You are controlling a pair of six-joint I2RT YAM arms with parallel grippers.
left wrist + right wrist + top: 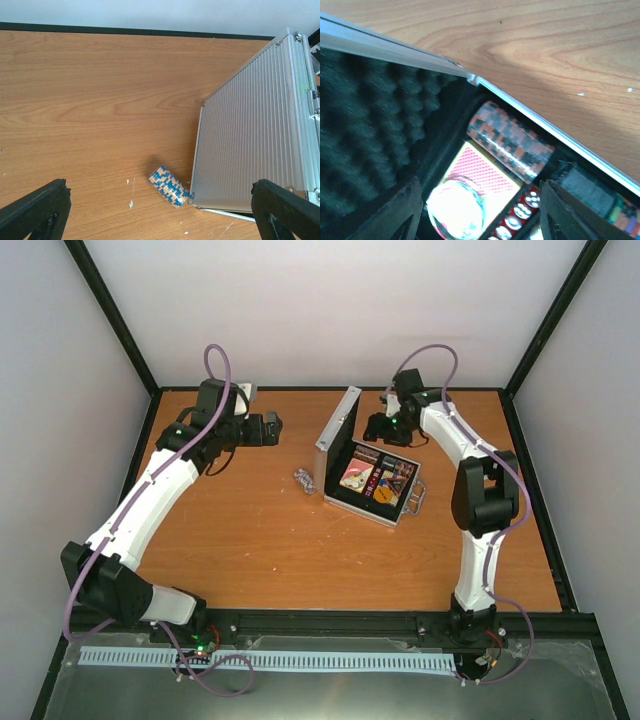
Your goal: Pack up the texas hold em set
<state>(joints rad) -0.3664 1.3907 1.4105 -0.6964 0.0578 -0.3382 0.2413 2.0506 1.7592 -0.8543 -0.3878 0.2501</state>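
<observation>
Wood table (250, 540), black frame, white walls. Two white-and-black arms reaching in from near edge.

On table right of centre, silver case (375, 485), open, base flat. Ribbed lid (338, 430) standing nearly upright on base's left side, handle (415, 502) on right edge. Black egg-crate foam (365, 125) lining lid.

Left of case, left gripper (275, 428), aimed at lid's outer face, jaws spread wide, nothing between them. Over far end of base, right gripper (380, 430), fingers (405, 210) apart, released, gripping nothing.

Inside base:
- red-black stack (510, 142) on its side in far slot, against case wall
- pink-red patterned deck (480, 167) just beside it
- pale round disc (452, 205) on deck, blurred
- multicoloured chips (625, 212) at edge of right wrist view, partly hidden
- red dice (527, 200) in a row near deck

Outside case, blue-white stack (169, 186) on its side on table, at lid's lower corner; touching or just short, cannot tell.
</observation>
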